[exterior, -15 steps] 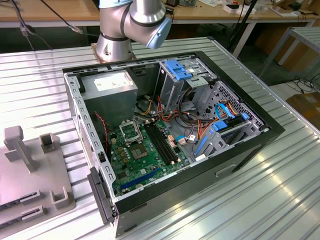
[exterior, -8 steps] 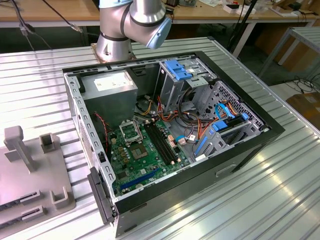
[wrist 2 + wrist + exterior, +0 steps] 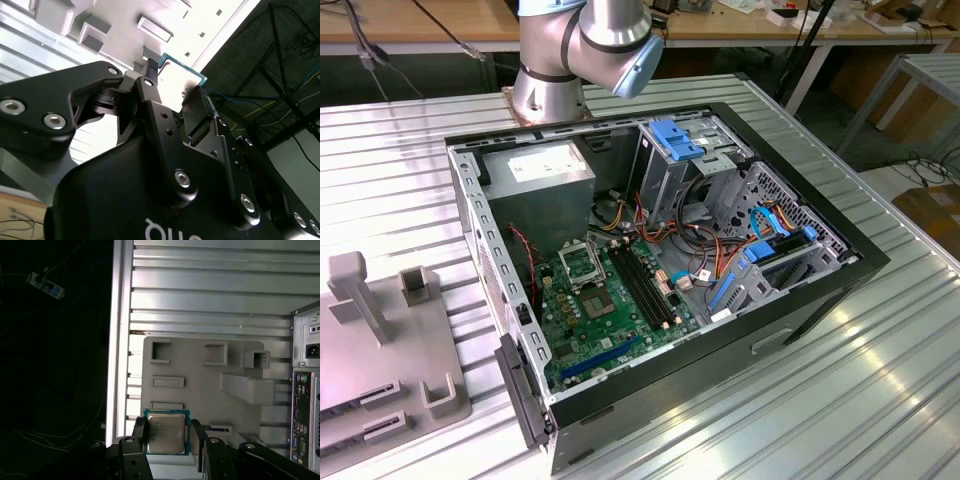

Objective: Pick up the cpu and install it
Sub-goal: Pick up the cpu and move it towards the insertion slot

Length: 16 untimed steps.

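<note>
I had one cpu (image 3: pixel 166 432) clamped in the end effector (image 3: pixel 168 434). Its two fingers (image 3: pixel 139 437) pressed on opposite edges, which I judged kept the pads off the silver face and off the underside. In the first wrist view the chip's face was turned to the camera and sat square between the fingers, a good attitude for lowering it flat. In the second wrist view the cpu (image 3: pixel 181 77) stuck out past the fingertips, so its green rim was free on the far side.

The chip hung over the single grey tray (image 3: pixel 200 390), near the edge of the ribbed surface (image 3: pixel 200 305). I could not tell how far it stood clear of the tray. That tray carried several pockets and raised blocks, apparently to hold parts at fixed spots for picking.

In the exterior view the tray (image 3: pixel 380 370) lay beside the one open case (image 3: pixel 820 290), on the exterior view's left. One socket (image 3: pixel 582 264) sat on the board inside, its dark centre bare as far as I could judge. It was well apart from the tray.
</note>
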Motion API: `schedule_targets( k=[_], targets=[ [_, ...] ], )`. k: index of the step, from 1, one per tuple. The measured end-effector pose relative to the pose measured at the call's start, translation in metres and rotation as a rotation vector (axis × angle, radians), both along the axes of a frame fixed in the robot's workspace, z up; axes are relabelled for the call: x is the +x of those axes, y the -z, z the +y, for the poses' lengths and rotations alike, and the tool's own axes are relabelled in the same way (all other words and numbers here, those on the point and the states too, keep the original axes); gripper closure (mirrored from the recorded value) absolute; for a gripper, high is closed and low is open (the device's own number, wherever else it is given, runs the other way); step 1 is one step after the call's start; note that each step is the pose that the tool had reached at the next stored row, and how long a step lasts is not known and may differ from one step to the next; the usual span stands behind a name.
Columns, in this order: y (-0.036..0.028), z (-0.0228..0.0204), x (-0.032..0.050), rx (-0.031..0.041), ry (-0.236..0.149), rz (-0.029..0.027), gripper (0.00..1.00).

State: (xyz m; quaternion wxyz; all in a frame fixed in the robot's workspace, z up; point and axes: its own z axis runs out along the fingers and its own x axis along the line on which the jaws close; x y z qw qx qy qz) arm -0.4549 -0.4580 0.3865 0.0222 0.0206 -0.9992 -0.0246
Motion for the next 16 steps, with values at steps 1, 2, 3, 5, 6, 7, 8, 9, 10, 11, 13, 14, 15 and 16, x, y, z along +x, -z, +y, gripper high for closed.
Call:
schedule_targets(
  k=[1,2,3,5,6,7,8,9,10,11,13,14,15,16],
  targets=[
    [-0.001,0.0,0.0,0.0,0.0,0.0004,0.55],
    [-0.0027,0.0,0.0,0.0,0.0,0.001,0.55],
    [-0.0039,0.0,0.0,0.0,0.0,0.0014,0.55],
    [-0.0063,0.0,0.0,0.0,0.0,0.0023,0.55],
    [-0.008,0.0,0.0,0.0,0.0,0.0031,0.55],
    [-0.009,0.0,0.0,0.0,0.0,0.0036,0.55],
    [-0.0101,0.0,0.0,0.0,0.0,0.0042,0.55],
    [-0.0119,0.0,0.0,0.0,0.0,0.005,0.55],
    [-0.0135,0.0,0.0,0.0,0.0,0.0057,0.55],
    [-0.0145,0.0,0.0,0.0,0.0,0.0063,0.55],
    [-0.0171,0.0,0.0,0.0,0.0,0.0075,0.55],
    [-0.018,0.0,0.0,0.0,0.0,0.0079,0.55],
    [-0.0189,0.0,0.0001,0.0,0.0,0.0083,0.55],
    [-0.0201,0.0,0.0,0.0,0.0,0.0088,0.55]
  ],
)
